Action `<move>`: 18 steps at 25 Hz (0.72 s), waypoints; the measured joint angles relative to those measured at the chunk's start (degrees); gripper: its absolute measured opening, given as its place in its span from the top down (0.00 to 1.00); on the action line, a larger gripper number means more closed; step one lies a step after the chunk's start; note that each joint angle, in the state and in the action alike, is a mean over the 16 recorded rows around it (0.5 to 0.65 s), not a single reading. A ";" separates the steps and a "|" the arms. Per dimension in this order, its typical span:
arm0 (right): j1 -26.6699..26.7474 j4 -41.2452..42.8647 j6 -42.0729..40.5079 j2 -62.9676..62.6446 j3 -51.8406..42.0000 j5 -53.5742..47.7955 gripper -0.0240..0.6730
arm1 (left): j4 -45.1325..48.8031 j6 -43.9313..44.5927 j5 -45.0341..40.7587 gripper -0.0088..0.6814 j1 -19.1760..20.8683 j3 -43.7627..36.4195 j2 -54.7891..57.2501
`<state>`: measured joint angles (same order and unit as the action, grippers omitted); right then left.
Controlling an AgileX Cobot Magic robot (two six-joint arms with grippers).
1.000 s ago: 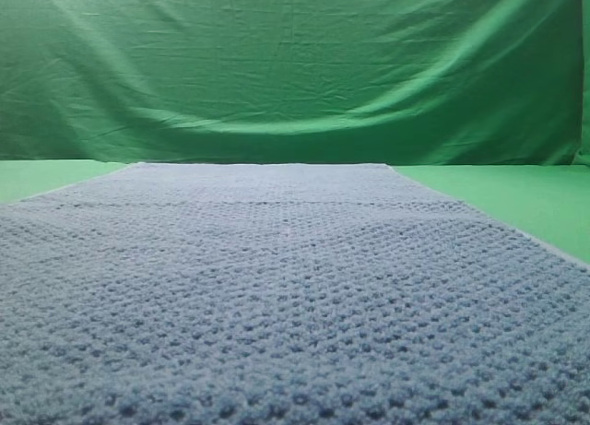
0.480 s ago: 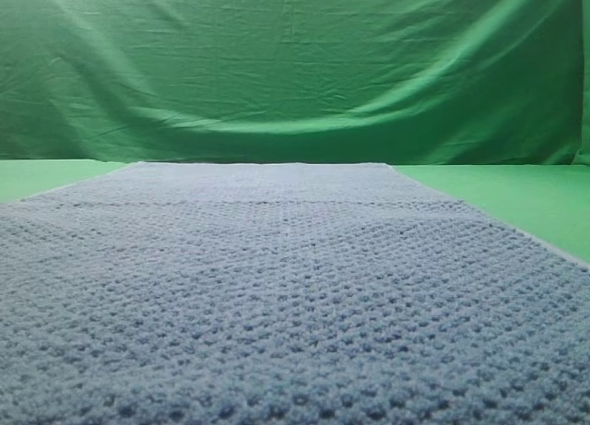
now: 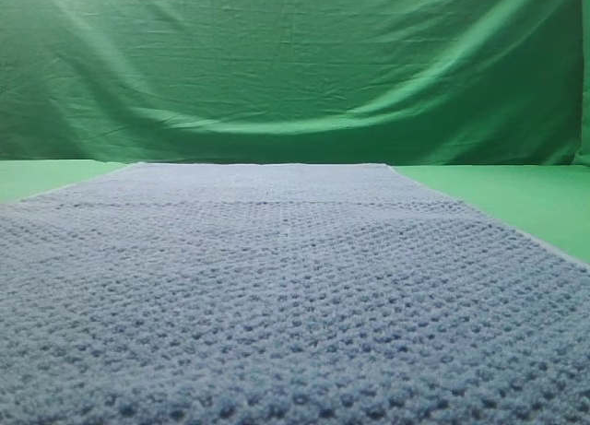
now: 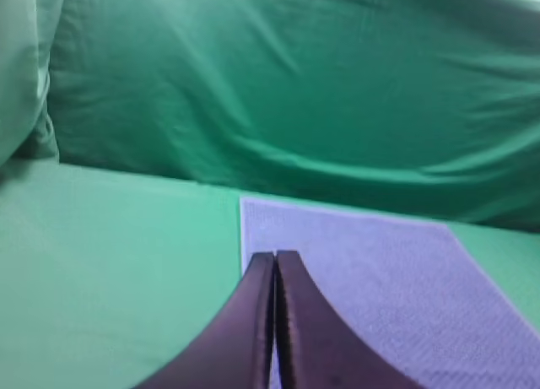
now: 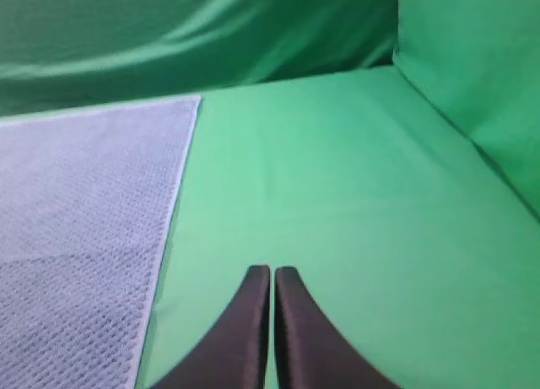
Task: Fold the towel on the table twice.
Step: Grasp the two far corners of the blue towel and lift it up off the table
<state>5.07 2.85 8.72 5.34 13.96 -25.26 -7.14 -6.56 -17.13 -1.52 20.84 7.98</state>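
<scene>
From my station, the high view reads the same as it did a second ago: the towel [image 3: 277, 287] lies spread flat and unfolded on the table [image 3: 516, 194], filling most of the picture, with its far edge running just in front of the green backdrop [image 3: 295, 65]. I see no shift in the towel's edges or its bumpy surface between the earlier pictures and this one, and neither arm shows in that view.

On the left wrist camera, my left gripper [image 4: 275, 258] is clenched, its two dark fingers pressed together with nothing between them. Its tips sit over the towel's left edge, close to the far left corner, with bare table to the left of that edge.

On the right wrist camera, my right gripper [image 5: 272, 272] is likewise clenched on nothing. It hangs over bare table to the right of the towel's right edge, clearly apart from the cloth.
</scene>
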 joint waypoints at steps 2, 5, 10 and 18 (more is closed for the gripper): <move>0.00 -0.76 0.09 1.26 1.36 -2.97 0.97 | 0.17 0.00 -2.19 0.99 0.00 1.02 1.19; 0.00 -1.72 -0.05 3.26 2.85 -5.81 0.97 | 0.26 -0.02 -4.84 0.99 0.00 1.76 2.70; 0.04 -2.78 -0.96 7.89 6.53 -8.66 0.97 | 0.27 -0.06 -8.99 0.99 -0.24 3.21 5.97; 2.77 -2.57 -2.74 22.41 17.35 -16.87 0.97 | 0.28 -0.10 -19.23 0.99 -3.88 9.83 18.00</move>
<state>7.83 0.28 5.98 27.74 31.31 -42.13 -6.86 -6.66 -36.36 -5.40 30.67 25.98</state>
